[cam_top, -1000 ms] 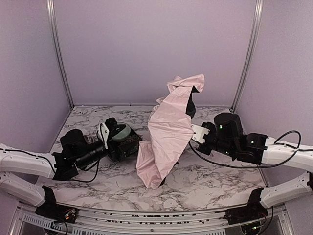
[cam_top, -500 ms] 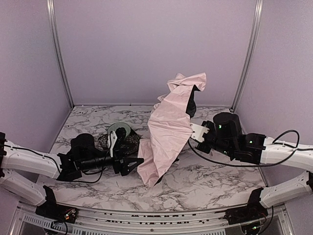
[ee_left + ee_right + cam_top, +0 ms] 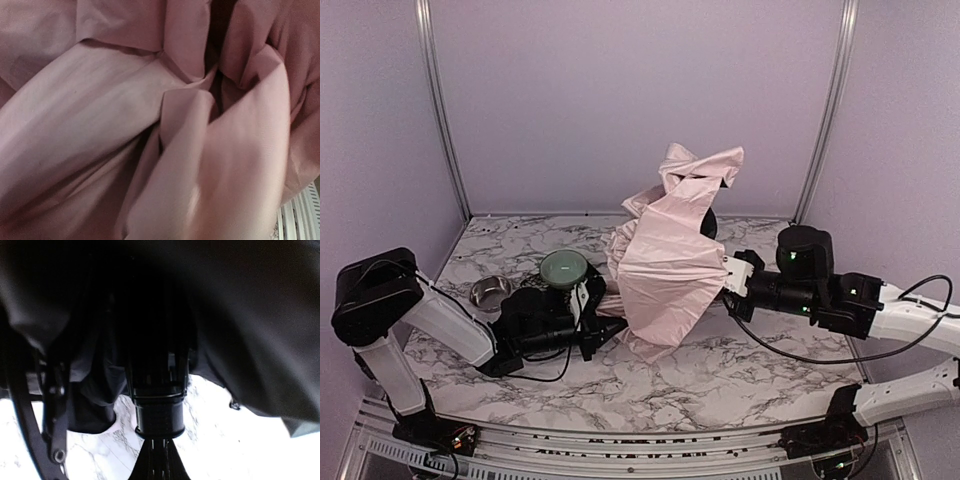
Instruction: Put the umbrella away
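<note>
Mid-table on the marble top: a pale pink umbrella, half collapsed and tilted, canopy bunched. A peak of crumpled cloth pointing up toward the back wall, the lower hem sagging down to the table.

Coming in from the right at canopy height, the right claw, tips buried under the pink cloth. From its own wrist: fingers clenched together on the thin black shaft, just below a black collar. Black lining draped overhead, a bare rib hanging at the left, marble showing underneath.

Low along the table on the left, the left claw, clenched, its tip right at the umbrella's lower left hem. Only folds of pink cloth in its wrist view, pressed close to the lens. Fingers out of sight there, so no telling whether any cloth sits pinched between them.

Behind that arm, a round green dish near the canopy's left edge but apart from it. Farther left, a small metal bowl.
</note>
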You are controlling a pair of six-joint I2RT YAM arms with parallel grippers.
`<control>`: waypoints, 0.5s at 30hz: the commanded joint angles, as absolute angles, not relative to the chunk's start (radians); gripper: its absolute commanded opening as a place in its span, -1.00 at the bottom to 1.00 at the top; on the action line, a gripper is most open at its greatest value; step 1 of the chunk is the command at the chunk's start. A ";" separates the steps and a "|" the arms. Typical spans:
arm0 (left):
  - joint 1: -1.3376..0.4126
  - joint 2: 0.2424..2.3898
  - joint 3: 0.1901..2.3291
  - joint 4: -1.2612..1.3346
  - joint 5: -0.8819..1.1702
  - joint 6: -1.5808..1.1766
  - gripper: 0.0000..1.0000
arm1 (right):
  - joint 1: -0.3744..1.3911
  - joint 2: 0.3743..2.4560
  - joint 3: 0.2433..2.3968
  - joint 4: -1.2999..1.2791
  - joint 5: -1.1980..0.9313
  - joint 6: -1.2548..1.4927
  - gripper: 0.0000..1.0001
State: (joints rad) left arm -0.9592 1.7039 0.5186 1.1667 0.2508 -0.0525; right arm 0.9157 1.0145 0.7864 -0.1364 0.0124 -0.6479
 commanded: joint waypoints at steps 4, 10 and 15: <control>-0.929 1.896 0.594 1.528 0.143 0.114 -1.00 | 1.025 0.939 0.763 -0.169 -0.075 -0.669 -1.00; -0.908 1.987 0.664 1.615 0.152 0.178 -1.00 | 1.101 0.978 0.722 -0.302 -0.083 -0.767 -1.00; -0.883 1.981 0.603 1.684 0.207 0.186 -1.00 | 1.131 1.002 0.639 -0.309 -0.144 -0.801 -1.00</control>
